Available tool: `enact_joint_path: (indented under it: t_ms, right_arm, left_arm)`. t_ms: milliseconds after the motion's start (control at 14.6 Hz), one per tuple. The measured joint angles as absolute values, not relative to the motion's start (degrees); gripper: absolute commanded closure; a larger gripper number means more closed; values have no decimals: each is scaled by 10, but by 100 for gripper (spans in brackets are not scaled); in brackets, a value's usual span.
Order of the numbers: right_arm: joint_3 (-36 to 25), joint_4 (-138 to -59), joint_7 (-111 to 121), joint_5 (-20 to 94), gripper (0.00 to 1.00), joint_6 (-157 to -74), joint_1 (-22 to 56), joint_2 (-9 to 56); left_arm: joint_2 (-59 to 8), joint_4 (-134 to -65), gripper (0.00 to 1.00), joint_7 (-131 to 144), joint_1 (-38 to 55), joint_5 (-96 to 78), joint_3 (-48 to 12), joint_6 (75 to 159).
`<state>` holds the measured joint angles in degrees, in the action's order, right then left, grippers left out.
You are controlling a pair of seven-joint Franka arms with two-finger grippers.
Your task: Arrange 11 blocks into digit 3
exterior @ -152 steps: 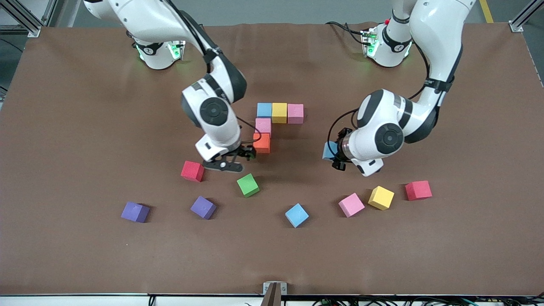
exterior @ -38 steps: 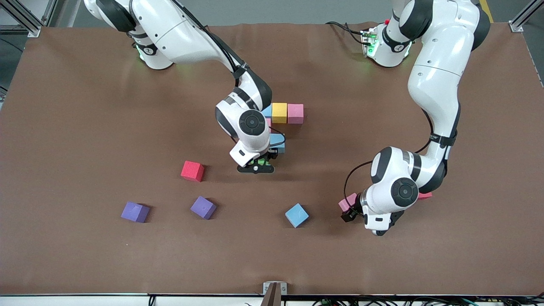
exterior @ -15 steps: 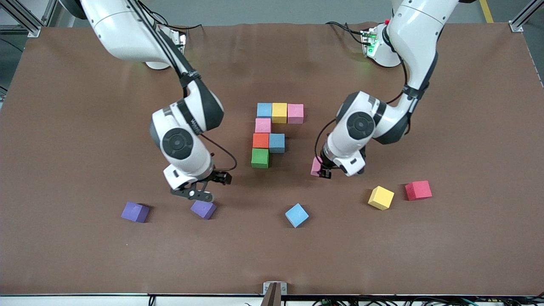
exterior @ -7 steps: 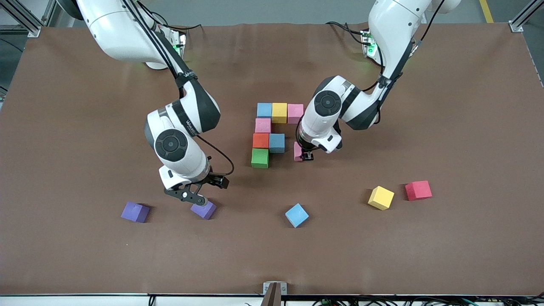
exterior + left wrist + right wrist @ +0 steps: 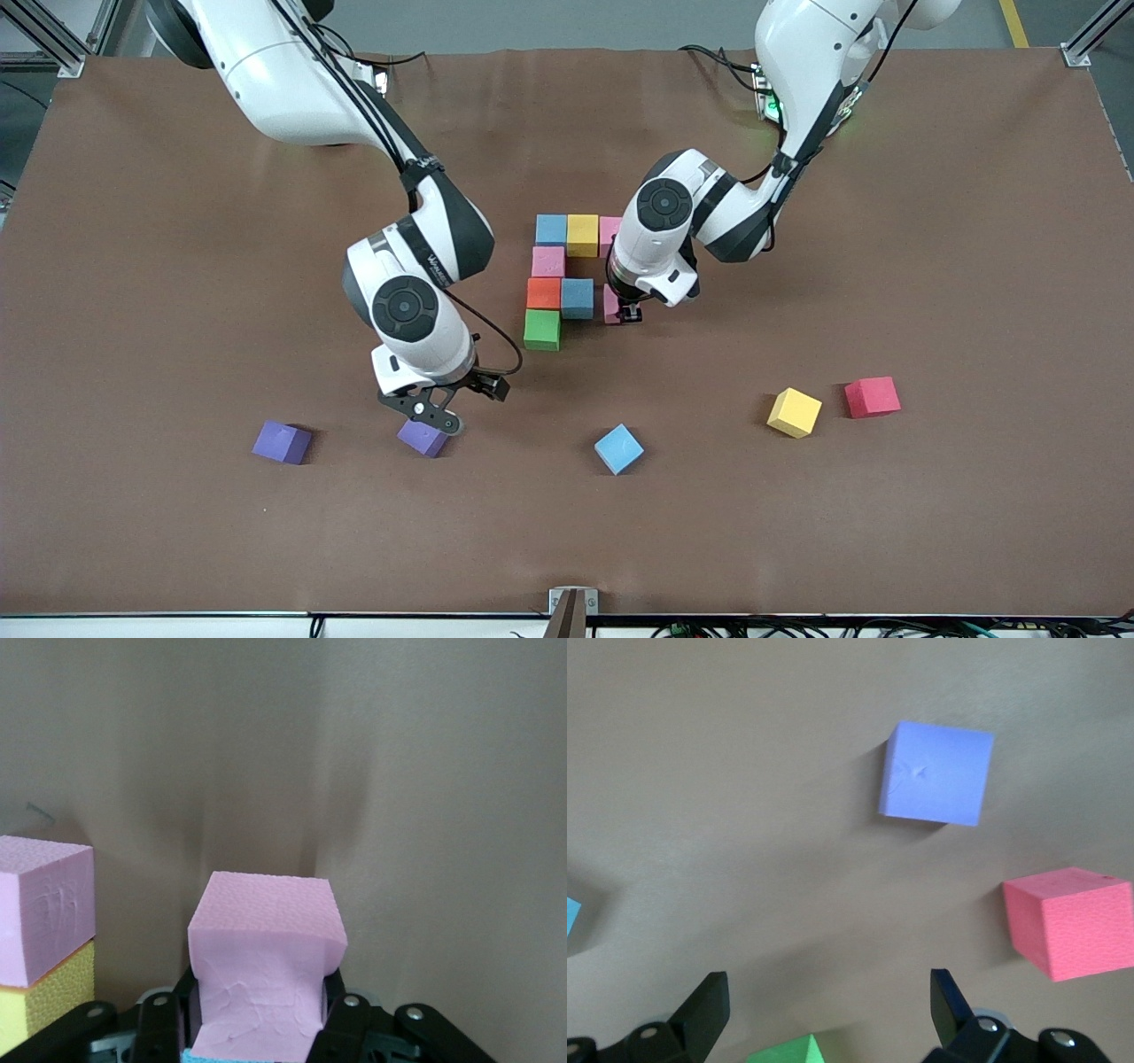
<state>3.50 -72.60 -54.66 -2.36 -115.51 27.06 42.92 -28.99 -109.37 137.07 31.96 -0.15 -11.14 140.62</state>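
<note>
Blocks (image 5: 560, 279) sit mid-table, the left gripper (image 5: 620, 309) clamped on a pink block (image 5: 263, 970) beside the blue one (image 5: 577, 298) — the right gripper (image 5: 440, 409), jaws apart, over a purple cube (image 5: 423, 438).

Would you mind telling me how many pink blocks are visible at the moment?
3. One pink block ends the bar nearest the robots' bases, partly covered by the left arm; one sits above the orange block; one is in the left gripper. Others may be hidden.
</note>
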Motion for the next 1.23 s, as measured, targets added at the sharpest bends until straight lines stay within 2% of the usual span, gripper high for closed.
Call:
enact_joint_path:
  t_ms: [411, 890, 1233]
  right_arm:
    - [29, -714, -545, -25, 0, -1156, 265, 440]
    - [25, -715, -486, -25, 0, -1155, 206, 440]
    - [27, -718, -480, -25, 0, -1159, 201, 445]
  left_arm:
    - [-295, -1110, 84, 1377, 331, -2, -111, 1431]
    - [-305, -1116, 84, 1383, 335, 7, -110, 1451]
    - [-311, -1116, 81, 1383, 335, 8, -110, 1460]
